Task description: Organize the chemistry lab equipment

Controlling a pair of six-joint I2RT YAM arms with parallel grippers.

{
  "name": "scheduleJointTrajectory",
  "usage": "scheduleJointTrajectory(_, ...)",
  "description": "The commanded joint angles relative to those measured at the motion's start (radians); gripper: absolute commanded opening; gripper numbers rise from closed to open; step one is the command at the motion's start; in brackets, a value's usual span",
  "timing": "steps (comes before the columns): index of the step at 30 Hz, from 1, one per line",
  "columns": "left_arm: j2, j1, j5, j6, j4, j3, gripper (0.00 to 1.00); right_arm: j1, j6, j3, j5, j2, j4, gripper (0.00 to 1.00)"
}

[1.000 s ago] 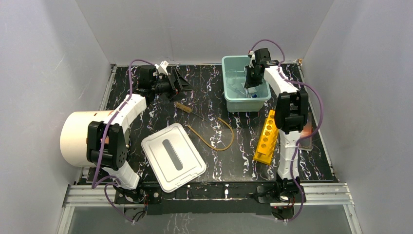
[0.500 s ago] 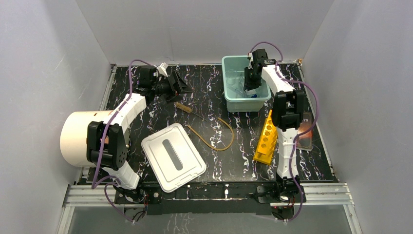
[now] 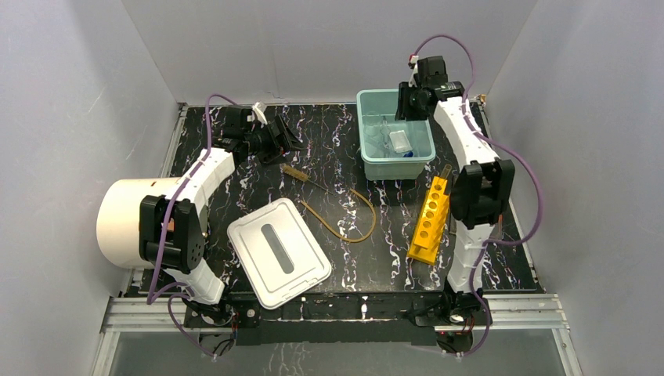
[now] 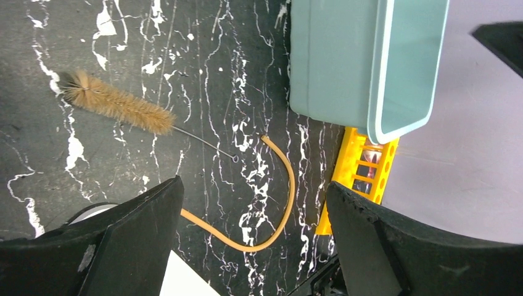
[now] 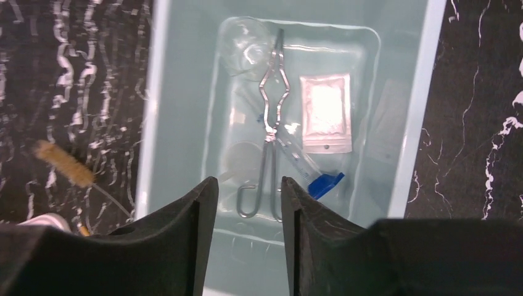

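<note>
Right tool (image 5: 247, 185) has been lifted out of the teal bin (image 3: 362, 133), upper right, parted and empty; white packet (image 5: 325, 114) is left inside. Left tool (image 4: 253, 191) is held wide, empty, so brush (image 4: 117, 103) is probably next.

A cream cylinder (image 3: 129, 223) lies left of a white lid (image 3: 279, 252).

My gripper (image 5: 250, 185) above teal bin (image 5: 179, 92), fingers apart, empty. In bin: metal tongs (image 5: 269, 132), white packet (image 5: 325, 113), blue piece (image 5: 325, 183), clear glassware (image 5: 245, 52). Brush (image 5: 63, 163) outside bin.
</note>
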Motion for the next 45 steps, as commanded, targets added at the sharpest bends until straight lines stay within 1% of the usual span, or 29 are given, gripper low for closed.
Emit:
scheduleJointTrajectory(1,-0.043,-0.002,-0.048,0.004,-0.032,0.021,0.85,0.052,-0.011,-0.062,-0.008,-0.117,0.096,0.52)
scheduleJointTrajectory(6,-0.051,-0.002,-0.086,-0.021,-0.035,0.004,0.85,0.137,-0.052,-0.112,-0.019,-0.183,0.147,0.58)
scheduleJointTrajectory(13,-0.068,-0.002,-0.177,-0.056,-0.069,-0.018,0.85,0.319,-0.136,-0.218,-0.043,-0.236,0.255,0.64)
scheduleJointTrajectory(16,-0.079,0.000,-0.230,-0.070,-0.105,-0.029,0.85,0.373,-0.138,-0.235,-0.048,-0.216,0.270,0.65)
scheduleJointTrajectory(21,-0.095,0.008,-0.265,-0.099,-0.120,-0.104,0.86,0.446,-0.078,-0.258,-0.046,-0.157,0.323,0.65)
scheduleJointTrajectory(23,-0.111,0.014,-0.290,-0.119,-0.128,-0.127,0.86,0.483,-0.086,-0.250,-0.042,-0.124,0.328,0.65)
scheduleJointTrajectory(26,-0.142,0.025,-0.332,-0.144,-0.137,-0.156,0.87,0.544,-0.126,-0.247,0.005,-0.074,0.326,0.65)
scheduleJointTrajectory(29,-0.174,0.032,-0.383,-0.199,-0.156,-0.196,0.86,0.560,-0.107,-0.232,0.020,-0.003,0.305,0.65)
scheduleJointTrajectory(31,-0.191,0.036,-0.380,-0.234,-0.151,-0.228,0.86,0.562,-0.090,-0.218,0.028,0.041,0.304,0.65)
scheduleJointTrajectory(35,-0.180,0.038,-0.375,-0.272,-0.149,-0.243,0.84,0.563,-0.101,-0.133,0.023,0.156,0.256,0.64)
scheduleJointTrajectory(37,-0.175,0.038,-0.379,-0.282,-0.149,-0.242,0.83,0.567,-0.115,-0.089,0.042,0.210,0.217,0.62)
scheduleJointTrajectory(39,-0.170,0.040,-0.384,-0.287,-0.151,-0.242,0.84,0.575,-0.107,-0.066,0.139,0.241,0.206,0.61)
scheduleJointTrajectory(40,-0.164,0.041,-0.381,-0.289,-0.154,-0.241,0.84,0.576,-0.102,-0.055,0.153,0.250,0.199,0.61)
scheduleJointTrajectory(45,-0.127,0.045,-0.363,-0.306,-0.156,-0.229,0.84,0.576,-0.104,-0.033,0.156,0.291,0.194,0.60)
